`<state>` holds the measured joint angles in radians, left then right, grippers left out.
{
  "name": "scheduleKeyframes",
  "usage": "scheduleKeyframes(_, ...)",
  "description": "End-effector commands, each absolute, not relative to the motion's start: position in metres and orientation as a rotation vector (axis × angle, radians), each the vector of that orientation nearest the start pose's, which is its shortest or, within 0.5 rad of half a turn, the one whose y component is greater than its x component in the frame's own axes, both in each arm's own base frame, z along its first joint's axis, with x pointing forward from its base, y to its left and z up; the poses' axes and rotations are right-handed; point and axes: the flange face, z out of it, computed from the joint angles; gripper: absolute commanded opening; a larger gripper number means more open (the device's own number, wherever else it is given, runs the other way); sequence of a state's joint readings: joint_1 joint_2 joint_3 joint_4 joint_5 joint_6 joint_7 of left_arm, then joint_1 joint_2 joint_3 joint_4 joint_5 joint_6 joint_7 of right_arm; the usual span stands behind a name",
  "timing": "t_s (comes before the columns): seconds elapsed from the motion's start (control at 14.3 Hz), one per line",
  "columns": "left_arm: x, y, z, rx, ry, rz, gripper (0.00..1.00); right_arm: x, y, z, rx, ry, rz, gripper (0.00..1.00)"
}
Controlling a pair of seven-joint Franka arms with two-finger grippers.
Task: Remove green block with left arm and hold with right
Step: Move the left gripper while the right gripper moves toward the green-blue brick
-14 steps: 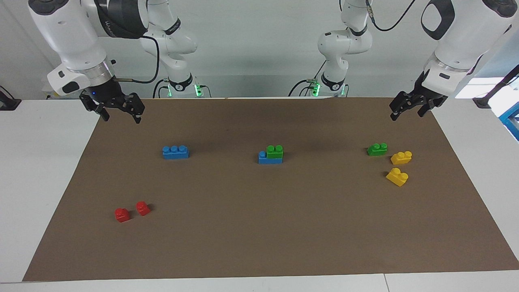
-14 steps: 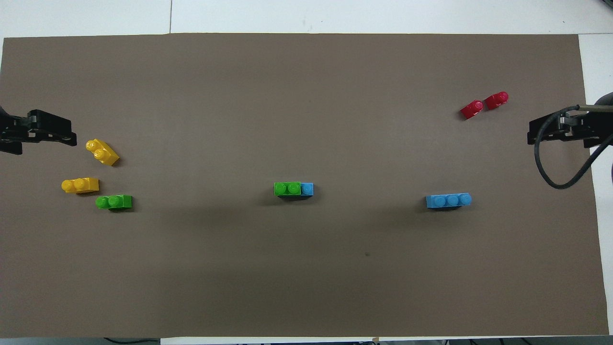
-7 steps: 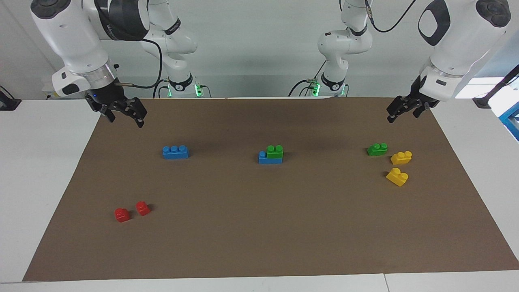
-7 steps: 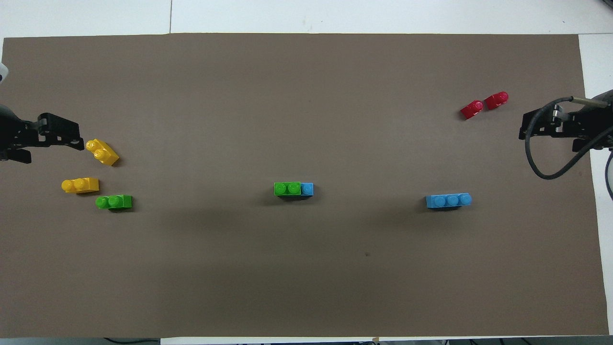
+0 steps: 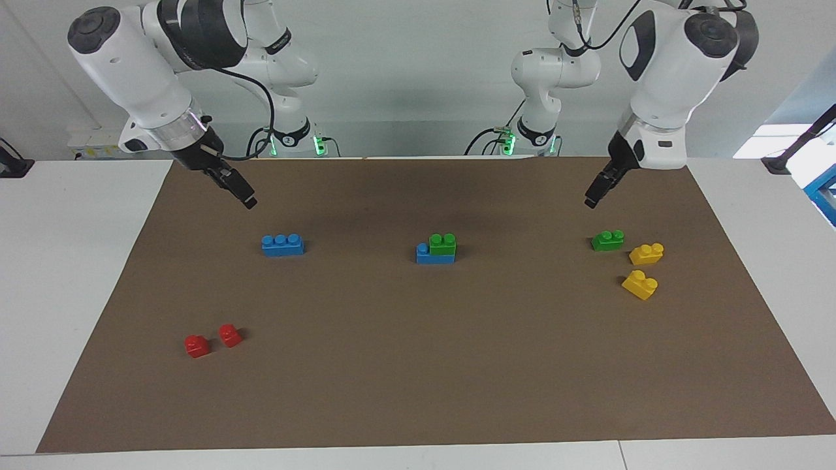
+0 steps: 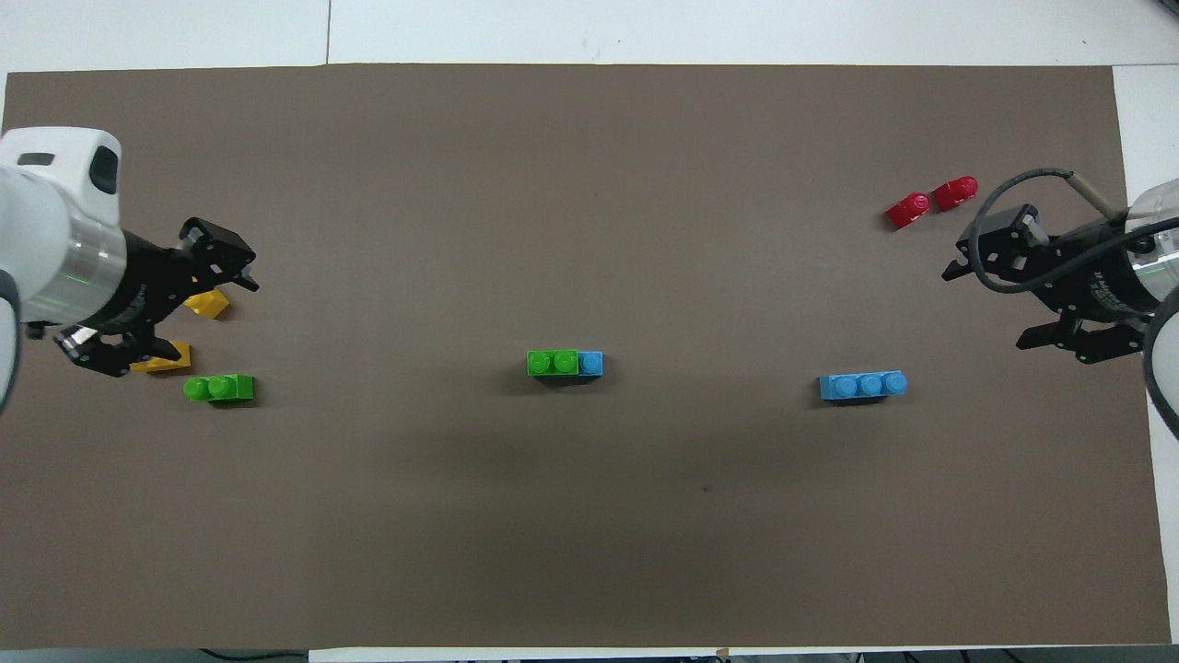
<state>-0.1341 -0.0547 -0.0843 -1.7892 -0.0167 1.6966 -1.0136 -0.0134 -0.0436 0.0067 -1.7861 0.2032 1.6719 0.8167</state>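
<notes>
Both white jointed arms reach inward above the counter, each black two-finger claw raised with fingers spread: left claw (image 6: 175, 308), right claw (image 6: 999, 299).

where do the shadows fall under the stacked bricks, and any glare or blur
Facing view: a soft dark smear on the mat nearer the robots than the green block; no glare or blur. Overhead view: faint shadow just below the green block; bricks crisp.

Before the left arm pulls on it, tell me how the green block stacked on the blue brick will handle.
The green block looks like hard moulded plastic, so probably stiff and light. It sits pressed on the blue brick, so both may lift together unless the brick is held. Its flat sides should suit a pinch; glossy plastic might slip. The left gripper and right gripper hang in the air, touching nothing.
</notes>
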Motion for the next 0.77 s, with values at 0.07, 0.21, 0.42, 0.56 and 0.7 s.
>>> scheduleKeyframes(0.07, 0.494, -0.158, 0.547, -2.661, -1.692, -0.006, 1.0, 0.539, 0.041, 0.539, -2.448, 1.588, 0.338, 1.0)
scheduleKeyframes(0.21, 0.484, -0.179, 0.541, -2.536, -1.904, -0.024, 1.0, 0.539, 0.067, 0.521, -2.369, 1.686, 0.375, 1.0)
scheduleKeyframes(0.42, 0.472, -0.219, 0.527, -2.409, -2.104, -0.035, 1.0, 0.535, 0.103, 0.495, -2.225, 1.766, 0.465, 1.0)
scheduleKeyframes(0.56, 0.466, -0.242, 0.517, -2.371, -2.143, -0.027, 1.0, 0.54, 0.113, 0.48, -2.129, 1.807, 0.538, 1.0)
scheduleKeyframes(0.7, 0.471, -0.254, 0.506, -2.279, -2.256, -0.021, 1.0, 0.54, 0.136, 0.468, -2.078, 1.857, 0.573, 1.0)
